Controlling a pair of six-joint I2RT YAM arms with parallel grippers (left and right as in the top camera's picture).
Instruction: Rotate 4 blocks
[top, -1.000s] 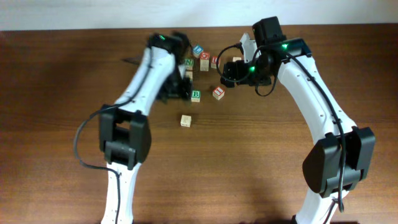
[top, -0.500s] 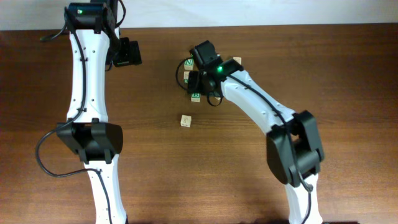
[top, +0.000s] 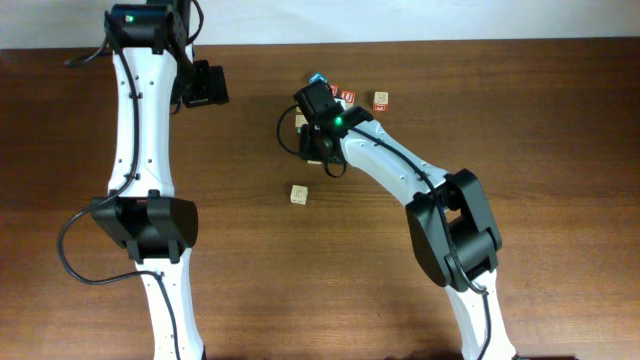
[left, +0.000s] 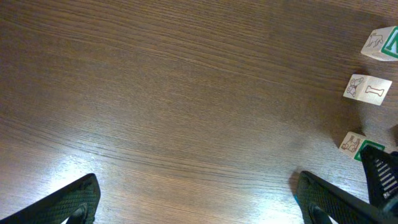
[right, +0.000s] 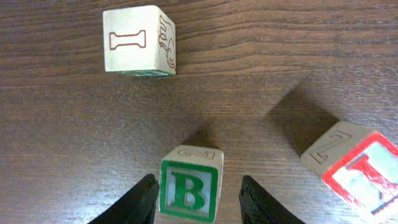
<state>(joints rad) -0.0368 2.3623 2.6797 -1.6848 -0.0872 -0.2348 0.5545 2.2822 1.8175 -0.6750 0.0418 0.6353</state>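
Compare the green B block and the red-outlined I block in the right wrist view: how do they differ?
Lettering: the green B block shows a bold green letter in a green frame; the I block shows a bold red letter in a red frame. Position: the B block sits between the fingers of the right tool, not visibly clamped; the I block stands free, farther off. Shared: pale wooden cubes, flat on the table.

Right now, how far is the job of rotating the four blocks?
Done: nothing can be confirmed. In hand: the right gripper straddles the green B block, jaws not yet touching it. To do: the turn and the other blocks; the left gripper hangs open over the table.
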